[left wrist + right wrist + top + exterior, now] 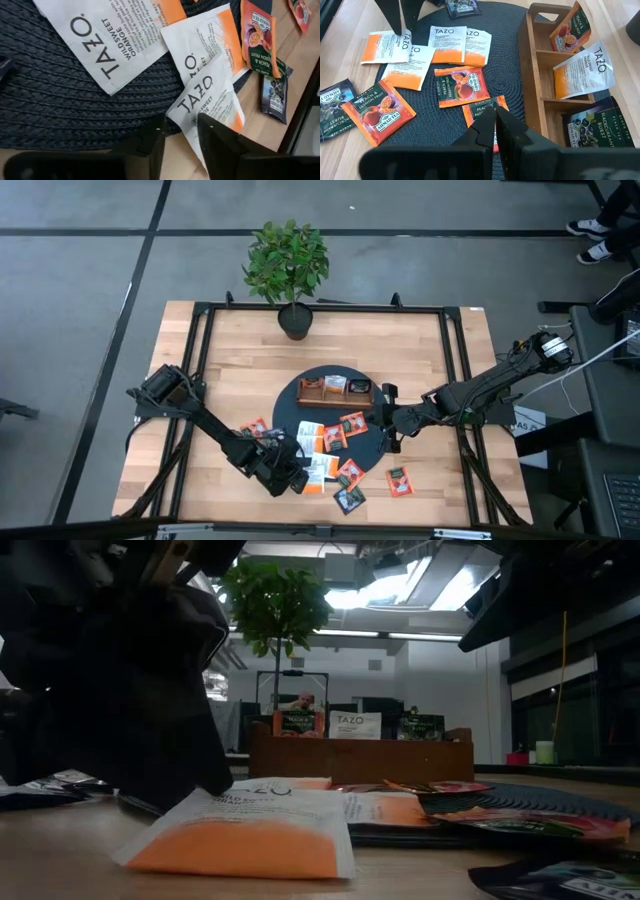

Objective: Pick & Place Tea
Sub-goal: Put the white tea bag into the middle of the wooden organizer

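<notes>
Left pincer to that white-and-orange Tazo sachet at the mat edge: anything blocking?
Nothing visible. The left pincer already straddles the corner of the Tazo sachet, which lies partly off the dark mat, with no other sachet on top.

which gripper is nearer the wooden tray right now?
Right. The right gripper hovers just beside the wooden tray, at its right end. The left gripper is farther off, down at the mat's near edge, on a Tazo sachet.

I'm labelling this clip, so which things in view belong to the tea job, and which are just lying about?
Job:
- flat square orange, white and dark tea sachets scattered on the mat and table
- long brown three-compartment wooden tray
- left gripper, fingers astride a white-and-orange Tazo sachet

Lying about:
- round dark woven mat
- green potted plant
</notes>
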`<state>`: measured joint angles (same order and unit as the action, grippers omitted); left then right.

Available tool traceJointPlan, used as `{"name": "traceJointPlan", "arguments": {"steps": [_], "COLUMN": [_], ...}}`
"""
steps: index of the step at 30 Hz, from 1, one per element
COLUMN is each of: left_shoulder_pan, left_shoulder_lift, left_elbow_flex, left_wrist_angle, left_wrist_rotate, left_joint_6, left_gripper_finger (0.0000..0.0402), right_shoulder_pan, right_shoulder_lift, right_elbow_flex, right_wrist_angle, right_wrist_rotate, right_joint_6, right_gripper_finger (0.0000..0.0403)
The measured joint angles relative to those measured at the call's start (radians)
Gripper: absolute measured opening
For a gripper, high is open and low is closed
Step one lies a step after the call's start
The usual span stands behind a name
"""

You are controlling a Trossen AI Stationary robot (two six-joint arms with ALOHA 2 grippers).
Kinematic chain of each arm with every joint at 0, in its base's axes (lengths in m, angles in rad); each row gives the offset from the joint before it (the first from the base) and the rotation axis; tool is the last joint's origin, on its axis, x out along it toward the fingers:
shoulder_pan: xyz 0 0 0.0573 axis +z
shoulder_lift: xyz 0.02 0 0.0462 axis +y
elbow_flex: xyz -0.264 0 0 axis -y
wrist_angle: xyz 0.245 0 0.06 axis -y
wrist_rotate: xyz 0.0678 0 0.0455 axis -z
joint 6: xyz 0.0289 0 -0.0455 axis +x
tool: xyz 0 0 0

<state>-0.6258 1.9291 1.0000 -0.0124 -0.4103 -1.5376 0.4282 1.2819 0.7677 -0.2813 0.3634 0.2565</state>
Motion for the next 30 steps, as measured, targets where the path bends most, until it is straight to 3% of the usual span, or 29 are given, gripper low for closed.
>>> {"name": "traceJointPlan", "arguments": {"steps": [11, 30], "left_shoulder_pan": [0.0, -0.044], "left_shoulder_lift": [0.003, -0.011], "left_elbow_flex": [-0.002, -0.003], "left_wrist_angle": [-0.006, 0.059], "left_wrist_rotate": [-0.026, -0.067], "left_joint_6": [0.023, 0.08], "left_gripper_finger": [0.0008, 0.0002], "right_shoulder_pan": [0.0, 0.0], "right_shoulder_lift": [0.0, 0.0], "right_elbow_flex": [0.0, 0.0], "right_wrist_angle": [0.0, -0.001], "right_wrist_rotate": [0.0, 0.0], "right_joint_6": [0.0, 0.0], "right_gripper_finger": [0.002, 0.002]}}
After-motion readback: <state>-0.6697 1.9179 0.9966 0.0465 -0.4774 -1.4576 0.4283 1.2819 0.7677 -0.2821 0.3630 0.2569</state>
